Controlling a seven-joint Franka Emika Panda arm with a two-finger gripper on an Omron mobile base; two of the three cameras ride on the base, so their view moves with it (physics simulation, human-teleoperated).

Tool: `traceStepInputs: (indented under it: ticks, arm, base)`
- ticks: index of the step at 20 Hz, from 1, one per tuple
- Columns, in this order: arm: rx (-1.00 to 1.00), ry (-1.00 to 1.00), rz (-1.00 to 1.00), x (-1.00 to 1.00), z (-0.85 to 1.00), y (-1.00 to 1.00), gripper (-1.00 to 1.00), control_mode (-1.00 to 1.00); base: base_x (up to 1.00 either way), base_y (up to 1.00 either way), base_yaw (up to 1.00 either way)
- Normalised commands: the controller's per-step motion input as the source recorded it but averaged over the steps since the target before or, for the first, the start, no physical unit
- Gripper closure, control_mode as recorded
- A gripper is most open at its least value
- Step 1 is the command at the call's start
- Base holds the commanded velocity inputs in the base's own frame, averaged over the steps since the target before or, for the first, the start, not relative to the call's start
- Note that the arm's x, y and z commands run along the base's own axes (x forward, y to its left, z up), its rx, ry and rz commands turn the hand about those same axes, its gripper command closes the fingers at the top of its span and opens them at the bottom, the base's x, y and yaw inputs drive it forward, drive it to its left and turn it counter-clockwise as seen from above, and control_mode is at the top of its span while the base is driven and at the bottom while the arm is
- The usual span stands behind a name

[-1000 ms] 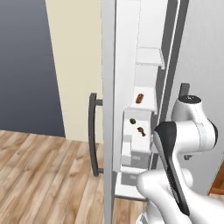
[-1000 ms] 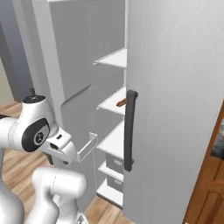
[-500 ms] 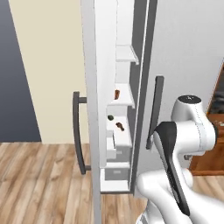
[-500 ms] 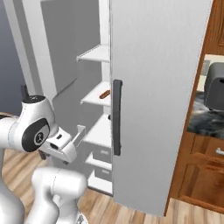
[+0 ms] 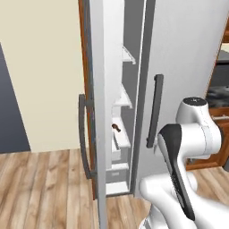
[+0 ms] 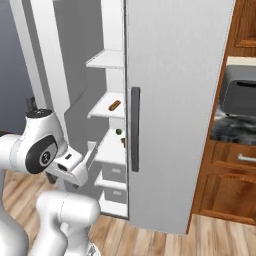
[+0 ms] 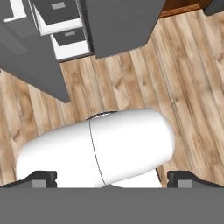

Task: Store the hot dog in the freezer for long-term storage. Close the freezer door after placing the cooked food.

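Your gripper (image 7: 111,177) appears in the hand view as two small dark fingertips (image 7: 41,177) at the lower corners, set wide apart with nothing between them; the wood-plank floor (image 7: 175,78) lies beyond. In the left base view the freezer door (image 5: 96,112) stands edge-on, so its dispenser face is hidden from you and just its dark bar handle (image 5: 85,138) and thin grey edge read clearly. The freezer (image 6: 107,125) is open: a tall, narrow compartment with white walls and flat white shelves. The cooked food (image 6: 114,105), a small brown sausage-shaped piece, lies on a middle shelf (image 6: 102,111) in the right base view. On the shelf below you can see a small green round item (image 6: 118,132) and, beside it, a dark brown lump (image 6: 123,142) partly cut off by the edge of the plain fridge door (image 6: 175,100); in the left base view the lump (image 5: 116,128) is a dark speck, too small to detail. Two grey-fronted drawers (image 6: 115,175) sit at the freezer's base. The fridge door is smooth light grey with a dark vertical handle (image 6: 134,129). Brown wooden cabinets (image 6: 235,180) stand to its right, and a dark grey appliance (image 6: 240,95) is cut off at the frame edge.
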Motion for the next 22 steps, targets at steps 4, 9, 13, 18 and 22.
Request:
traceStepInputs:
  ticks: [4, 9, 13, 18, 22]
  arm:
    - [0.00, 0.00, 0.00, 0.00, 0.00, 0.00, -1.00, 1.00]
    - [0.00, 0.00, 0.00, 0.00, 0.00, 0.00, -1.00, 1.00]
    - [0.00, 0.00, 0.00, 0.00, 0.00, 0.00, -1.00, 1.00]
    - [0.00, 0.00, 0.00, 0.00, 0.00, 0.00, -1.00, 1.00]
    - [0.00, -0.02, -0.03, 0.00, 0.00, 0.07, -1.00, -1.00]
  base:
    - [-0.13, 0.64, -0.12]
    - [-0.11, 0.38, -0.04]
    - [-0.21, 0.23, 0.00]
    - [-0.05, 0.02, 0.00]
    - [0.00, 0.04, 0.00]
